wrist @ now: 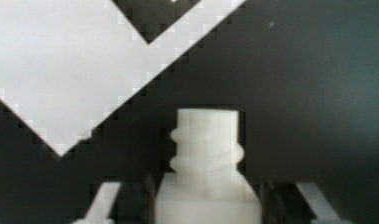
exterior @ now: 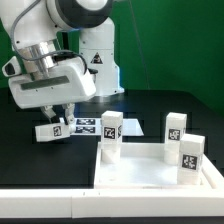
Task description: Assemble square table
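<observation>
In the exterior view the white square table top (exterior: 140, 182), with its raised rim, lies at the front. Three white tagged legs stand on it: one near its left rim (exterior: 110, 136), one at the back right (exterior: 175, 129) and one at the right (exterior: 192, 156). Another leg (exterior: 47, 131) lies on its side low over the black table, left of the top. My gripper (exterior: 57, 122) comes down on it and is shut on it. In the wrist view this leg (wrist: 207, 165) sits between the fingers (wrist: 106, 203), its stepped end pointing away from the gripper (wrist: 207, 205).
The marker board (exterior: 88, 127) lies flat on the black table just to the exterior view's right of the held leg. The robot base (exterior: 98, 60) stands behind it. A large white angular surface (wrist: 70, 70) shows beyond the leg in the wrist view.
</observation>
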`<state>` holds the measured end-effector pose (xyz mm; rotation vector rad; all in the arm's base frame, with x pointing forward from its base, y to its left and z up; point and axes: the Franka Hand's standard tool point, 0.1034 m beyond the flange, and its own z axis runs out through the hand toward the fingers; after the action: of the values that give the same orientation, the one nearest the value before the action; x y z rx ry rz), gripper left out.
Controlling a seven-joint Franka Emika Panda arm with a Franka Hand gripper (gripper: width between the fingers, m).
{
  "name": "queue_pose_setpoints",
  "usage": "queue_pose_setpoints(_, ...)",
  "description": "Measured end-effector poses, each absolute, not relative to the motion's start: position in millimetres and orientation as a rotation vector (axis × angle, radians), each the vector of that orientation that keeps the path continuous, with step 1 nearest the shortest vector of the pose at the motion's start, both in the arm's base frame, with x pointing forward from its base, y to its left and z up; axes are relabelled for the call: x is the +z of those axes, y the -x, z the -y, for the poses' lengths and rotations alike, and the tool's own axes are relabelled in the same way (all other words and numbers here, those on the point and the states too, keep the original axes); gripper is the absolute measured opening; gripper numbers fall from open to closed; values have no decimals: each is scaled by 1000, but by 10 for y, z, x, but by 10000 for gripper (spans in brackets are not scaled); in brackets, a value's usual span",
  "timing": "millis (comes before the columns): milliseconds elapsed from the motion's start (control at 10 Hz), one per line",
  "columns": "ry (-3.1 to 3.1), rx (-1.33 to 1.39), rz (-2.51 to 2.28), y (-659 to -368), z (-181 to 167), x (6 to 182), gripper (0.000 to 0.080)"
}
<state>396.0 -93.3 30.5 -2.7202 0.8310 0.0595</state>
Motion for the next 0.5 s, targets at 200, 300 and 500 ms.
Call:
queue_pose_setpoints(200,2866,53,-393,-4122,952,389,278)
queue_pose_setpoints(300,2900,48,-188,-4160,942,390,278)
queue_pose_setpoints(500,2912,46,-37,-4131,990,364,278)
